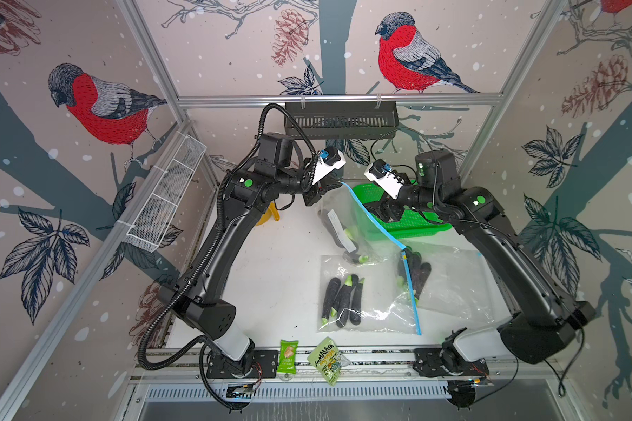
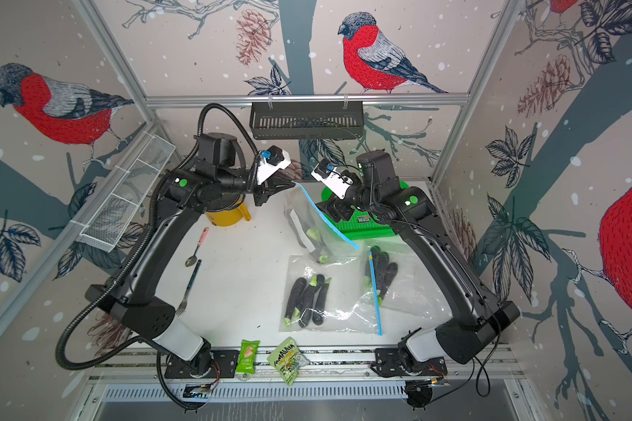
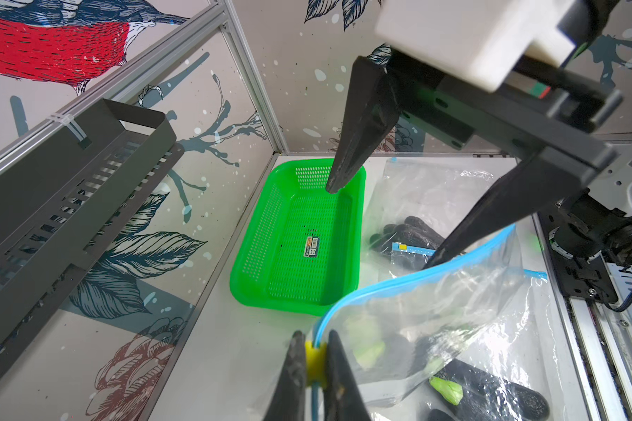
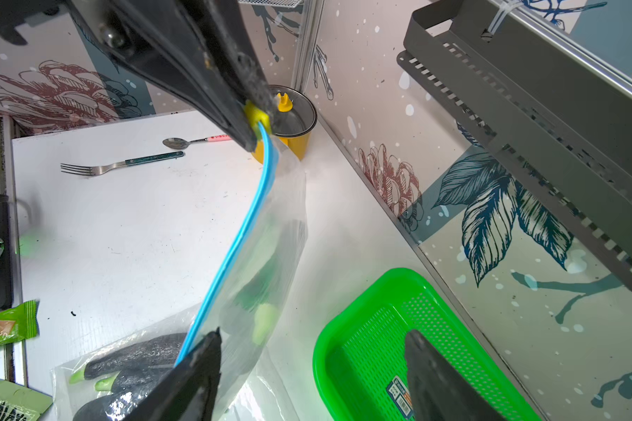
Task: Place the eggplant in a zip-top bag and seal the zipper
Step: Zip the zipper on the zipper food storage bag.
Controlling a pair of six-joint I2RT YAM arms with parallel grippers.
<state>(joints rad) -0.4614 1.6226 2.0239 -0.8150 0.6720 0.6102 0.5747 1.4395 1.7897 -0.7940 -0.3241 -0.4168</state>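
At the tips of my left pincer, pressed together, I was pinching the slider, a small yellow plastic clip riding one end of the zip. From it the zip ran off as a narrow blue band, curved and slack rather than taut. Under it sagged the bag, thin clear film, creased and glinting. The eggplant was already inside: dark, matte and finger-shaped with a pale green cap, and more like it lay beside it. So I judged the loading done and the sealing in hand. Whether the band was pressed shut along its length I could not tell.

About midway along the zip stood my right pincer, spread wide and gripping nothing, one finger just beside the blue band. The next move, as I reckoned it, called for that pincer to pinch the free corner so the band pulled straight. Otherwise the limp film would only follow the slider.

Beyond lay the basket, bright green perforated plastic, rectangular and empty, on the white table. Farthest off, a round yellow pot with a steel lid sat in the corner.
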